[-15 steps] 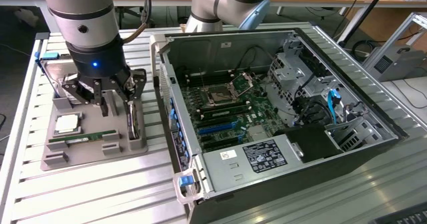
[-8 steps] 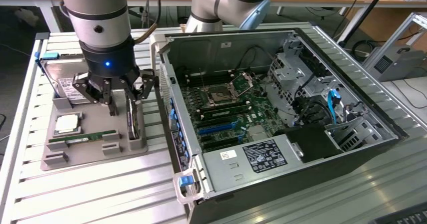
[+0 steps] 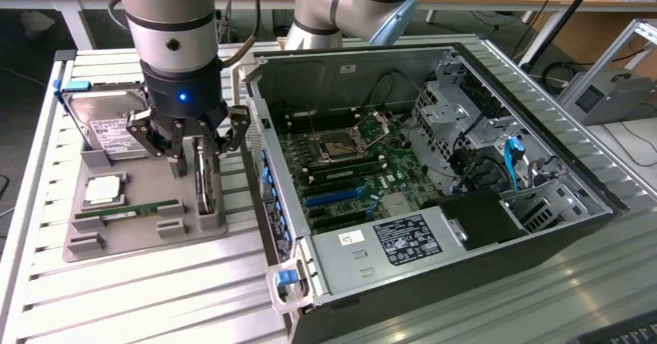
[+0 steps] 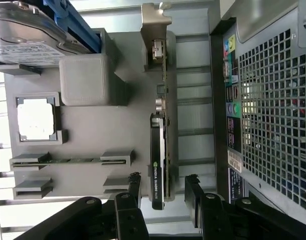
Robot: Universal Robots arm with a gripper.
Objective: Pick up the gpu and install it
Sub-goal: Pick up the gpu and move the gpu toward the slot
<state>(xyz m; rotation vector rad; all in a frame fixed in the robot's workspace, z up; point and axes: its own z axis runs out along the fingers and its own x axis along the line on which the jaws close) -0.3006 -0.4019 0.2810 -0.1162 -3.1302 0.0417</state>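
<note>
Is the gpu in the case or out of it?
Out. The gpu stands on edge in the tray beside the case, between the open fingers of the gripper.

The gpu point(image 4: 160, 150) standing in the tray point(image 4: 92, 135) has a smooth black plastic cooler and a bare silver metal bracket. The tray is matt grey plastic. On it, the hard drive point(image 4: 27, 42) shows shiny metal and a white paper label. Beside the tray, the computer case point(image 4: 273, 100) is dull perforated sheet metal; beneath it, the bench point(image 3: 154, 298) is ribbed pale metal.
</note>
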